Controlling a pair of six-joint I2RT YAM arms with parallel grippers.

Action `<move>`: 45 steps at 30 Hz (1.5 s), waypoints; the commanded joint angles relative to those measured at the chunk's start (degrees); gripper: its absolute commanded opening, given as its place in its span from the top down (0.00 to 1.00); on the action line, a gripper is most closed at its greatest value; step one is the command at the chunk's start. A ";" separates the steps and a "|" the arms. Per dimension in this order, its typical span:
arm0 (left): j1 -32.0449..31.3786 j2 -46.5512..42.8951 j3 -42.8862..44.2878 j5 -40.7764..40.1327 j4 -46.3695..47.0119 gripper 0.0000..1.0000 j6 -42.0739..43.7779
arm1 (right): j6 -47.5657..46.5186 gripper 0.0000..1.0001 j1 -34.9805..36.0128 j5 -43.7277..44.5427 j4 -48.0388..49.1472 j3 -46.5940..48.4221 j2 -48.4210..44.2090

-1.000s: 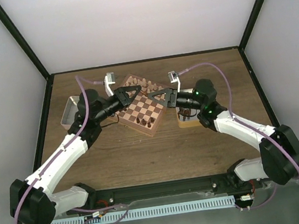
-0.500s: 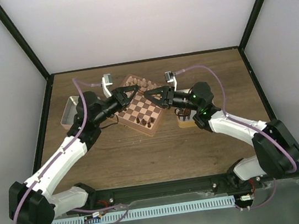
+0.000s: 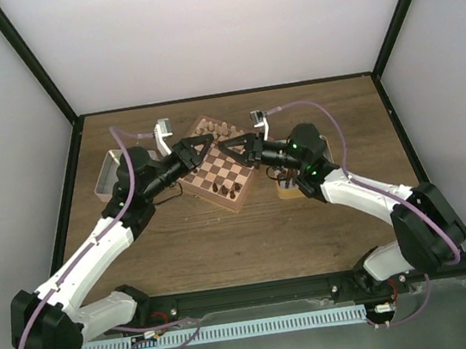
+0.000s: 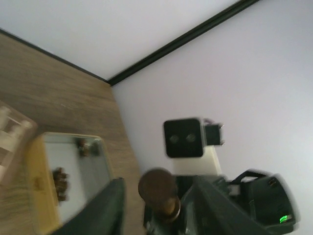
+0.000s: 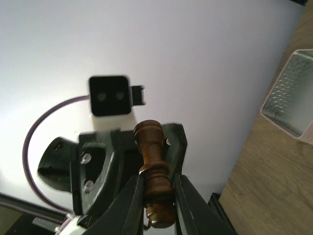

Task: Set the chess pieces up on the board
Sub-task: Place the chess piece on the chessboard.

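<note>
Evidently a mid-air transfer: my right tool [image 5: 155,182] is clenched on the dark chess piece [image 5: 152,156], held above the board [image 3: 226,173], while my left tool [image 4: 159,198] stands released, jaws clear, probably yielding it for upright placing

robot lab cell: white panel walls [image 3: 213,30] (plain), black frame posts [image 3: 31,62], wooden table [image 3: 251,241], mounting rail [image 3: 258,294] at near edge.

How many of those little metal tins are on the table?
2. A silver tin sits left of the board; a yellow tin sits right of it, partly under the right arm.
</note>
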 commanded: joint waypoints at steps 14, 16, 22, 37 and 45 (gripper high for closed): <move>0.03 -19.52 1.42 -47.76 -30.77 0.25 36.30 | -50.11 0.92 0.56 22.76 -75.60 34.89 12.65; -0.04 -21.65 0.80 -50.03 -30.60 0.24 38.28 | -53.20 0.92 0.60 27.83 -81.10 38.15 15.05; -0.04 -23.90 -1.27 -51.82 -29.16 0.22 41.46 | -58.89 0.92 0.68 38.53 -92.51 43.93 21.48; -0.04 -23.67 -2.46 -52.37 -29.32 0.22 42.54 | -62.77 0.91 7.85 42.58 -103.17 65.52 38.89; 0.05 -23.95 -3.11 -53.64 -29.25 0.22 42.47 | -65.19 0.91 12.61 39.93 -106.89 79.19 48.92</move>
